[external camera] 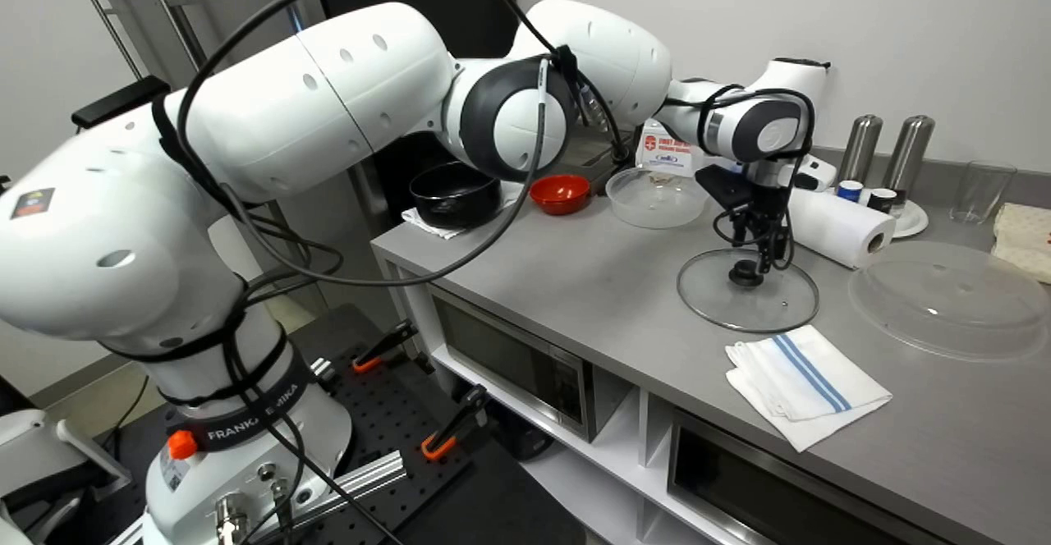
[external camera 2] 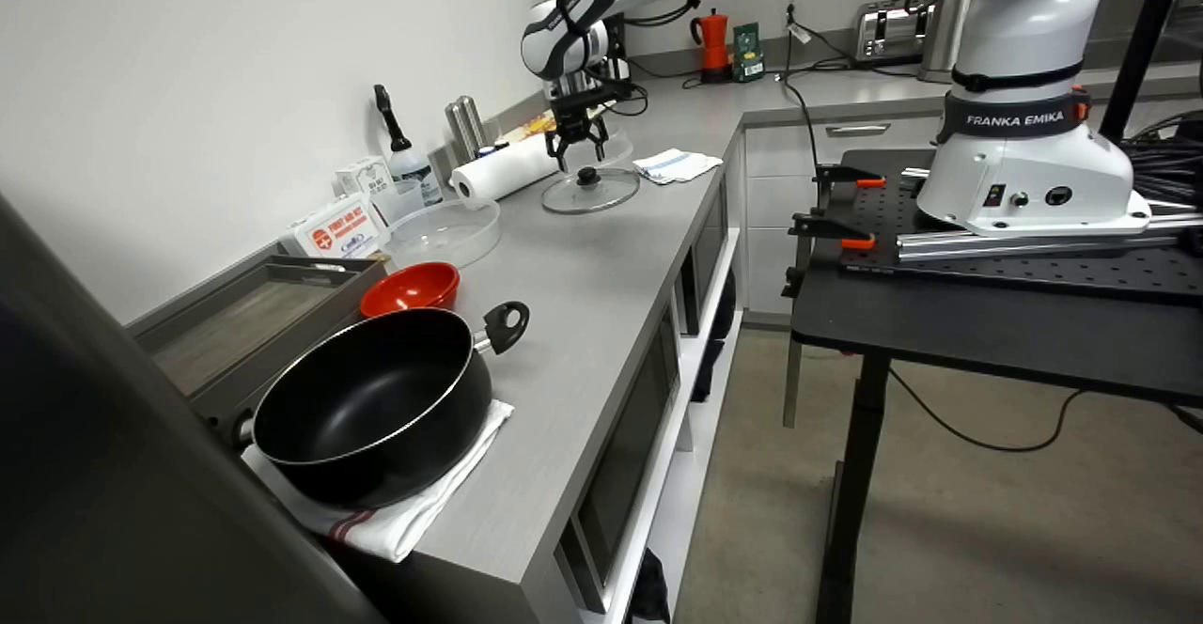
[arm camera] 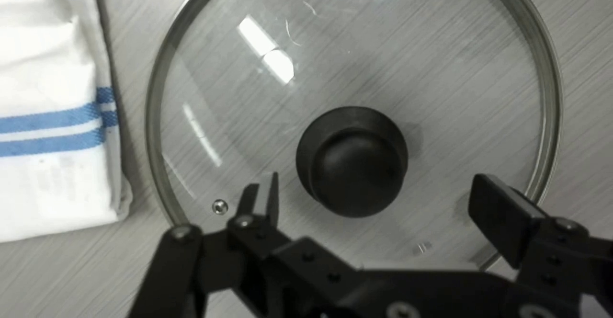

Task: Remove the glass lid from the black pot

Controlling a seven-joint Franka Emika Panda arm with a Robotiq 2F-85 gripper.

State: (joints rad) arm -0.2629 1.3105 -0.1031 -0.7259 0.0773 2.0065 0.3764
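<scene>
The glass lid [external camera: 713, 303] lies flat on the grey counter, knob up. It also shows in an exterior view [external camera 2: 613, 194] and fills much of the wrist view [arm camera: 459, 73]. My gripper [external camera: 770, 259] points down over the lid and is open in the wrist view [arm camera: 376, 181]. The black knob shows ahead of and between the two fingers, with a gap on each side; nothing is held. The gripper also shows in an exterior view [external camera 2: 580, 156]. The black pot [external camera 2: 428, 445] stands uncovered on a folded towel at the counter's end, also in an exterior view [external camera: 456, 207], apart from the lid.
A folded white cloth with blue stripes [external camera: 809, 381] lies beside the lid. A larger see-through dish [external camera: 948, 307] and a paper-towel roll [external camera: 829, 225] flank it. A red bowl [external camera: 561, 194] and a see-through bowl [external camera: 657, 199] stand toward the pot.
</scene>
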